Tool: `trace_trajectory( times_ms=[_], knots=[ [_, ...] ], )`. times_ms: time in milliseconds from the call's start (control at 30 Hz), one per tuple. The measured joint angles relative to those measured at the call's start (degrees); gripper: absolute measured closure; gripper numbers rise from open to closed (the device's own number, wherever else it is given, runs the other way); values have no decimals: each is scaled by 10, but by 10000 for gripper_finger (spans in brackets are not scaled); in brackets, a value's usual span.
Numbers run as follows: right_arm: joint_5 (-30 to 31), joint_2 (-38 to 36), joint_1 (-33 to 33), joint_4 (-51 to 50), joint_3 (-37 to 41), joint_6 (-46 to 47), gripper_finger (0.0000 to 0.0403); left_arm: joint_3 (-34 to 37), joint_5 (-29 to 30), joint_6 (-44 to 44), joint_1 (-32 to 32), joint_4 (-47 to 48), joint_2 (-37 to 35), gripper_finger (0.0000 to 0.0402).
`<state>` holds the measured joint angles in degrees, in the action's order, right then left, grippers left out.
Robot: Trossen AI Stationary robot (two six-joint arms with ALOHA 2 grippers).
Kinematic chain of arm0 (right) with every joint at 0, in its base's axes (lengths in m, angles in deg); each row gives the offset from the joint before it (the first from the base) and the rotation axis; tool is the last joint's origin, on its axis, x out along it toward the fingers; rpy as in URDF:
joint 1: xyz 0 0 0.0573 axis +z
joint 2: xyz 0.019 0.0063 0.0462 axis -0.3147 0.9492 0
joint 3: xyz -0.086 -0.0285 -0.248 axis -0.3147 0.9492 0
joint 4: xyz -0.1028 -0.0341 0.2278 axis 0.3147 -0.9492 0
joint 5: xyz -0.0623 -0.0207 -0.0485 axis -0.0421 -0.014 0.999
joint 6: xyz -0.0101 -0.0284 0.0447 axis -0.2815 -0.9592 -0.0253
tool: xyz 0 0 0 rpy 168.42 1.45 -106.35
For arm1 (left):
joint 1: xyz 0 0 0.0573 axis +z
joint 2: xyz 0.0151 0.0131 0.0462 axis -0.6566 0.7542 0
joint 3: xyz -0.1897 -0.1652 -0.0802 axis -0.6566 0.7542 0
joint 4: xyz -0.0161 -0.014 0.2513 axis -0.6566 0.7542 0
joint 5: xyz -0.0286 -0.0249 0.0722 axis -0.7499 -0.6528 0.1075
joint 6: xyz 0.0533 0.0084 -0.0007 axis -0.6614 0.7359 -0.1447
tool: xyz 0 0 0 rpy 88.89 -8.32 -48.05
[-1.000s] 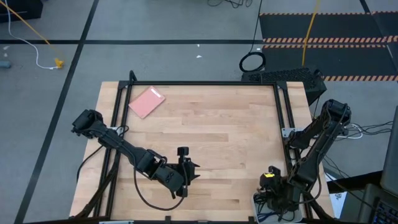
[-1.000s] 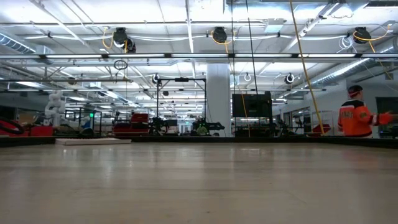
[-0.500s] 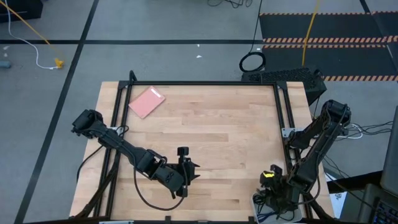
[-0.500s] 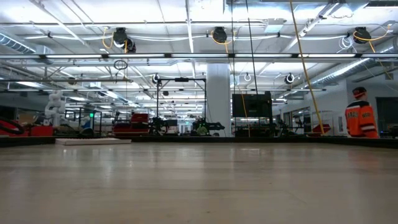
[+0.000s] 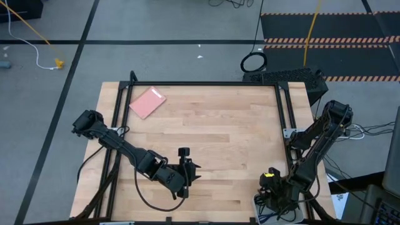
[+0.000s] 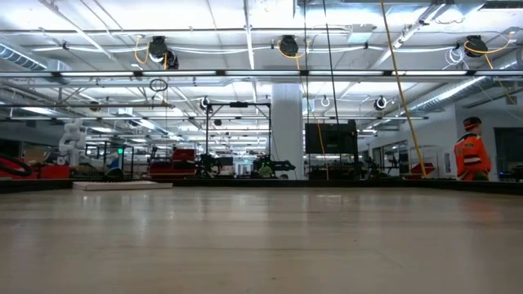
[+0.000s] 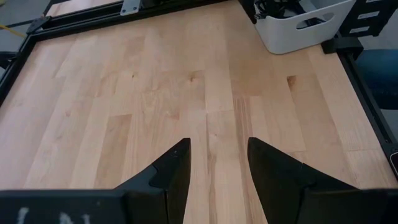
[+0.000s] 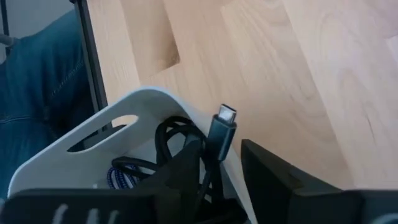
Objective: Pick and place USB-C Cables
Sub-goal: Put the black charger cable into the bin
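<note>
No cable lies on the wooden table (image 5: 206, 131). The cables show in the white bin (image 8: 143, 106) at the table's near right corner: black loops (image 8: 171, 140) and a purple-blue bundle (image 8: 121, 177). My right gripper (image 8: 219, 148) hangs over that bin (image 5: 258, 200), narrowed around a black USB-C cable (image 8: 221, 134) whose plug sticks out past the fingertips. My left gripper (image 7: 217, 146) is open above bare wood near the near edge (image 5: 189, 167), touching nothing. My right gripper has a black USB-C cable between its two fingers, just behind the plug housing (image 8: 219, 140). The silver plug tip (image 8: 226, 114) points out beyond the fingertips. The rest of the cable runs back down into the bin, and the fingers hide the exact place of contact.
A flat pink thing (image 5: 148, 102) lies near the table's far left corner. A black frame rail (image 5: 206, 83) runs around the table. The bin (image 7: 298, 25) shows ahead of my left gripper. A person in orange (image 6: 471, 155) stands in the room beyond the table.
Both arms have stayed almost still. The person in orange in the room behind has moved a little and turned.
</note>
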<state>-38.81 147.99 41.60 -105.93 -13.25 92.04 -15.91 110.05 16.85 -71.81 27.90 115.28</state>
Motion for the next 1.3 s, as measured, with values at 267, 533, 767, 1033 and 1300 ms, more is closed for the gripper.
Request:
trace_trajectory(
  times_ms=[267, 533, 767, 1033, 1300],
  knots=[
    [0, -14, 0, 0, 0, -21, 377, 0, 0, 0, 0, 0, 0, 240],
    [0, -34, 1, 0, 0, -28, 392, 0, 0, 0, 0, 0, 0, 240],
    [-17, -42, 17, 18, 0, -26, 395, 0, 0, 0, 0, 0, 0, 240],
    [-17, -22, 19, 39, 0, -20, 395, 0, 0, 0, 0, 0, 0, 240],
    [-28, 6, 18, 38, 0, -4, 388, 0, 0, 0, 0, 0, 0, 240]
  ],
)
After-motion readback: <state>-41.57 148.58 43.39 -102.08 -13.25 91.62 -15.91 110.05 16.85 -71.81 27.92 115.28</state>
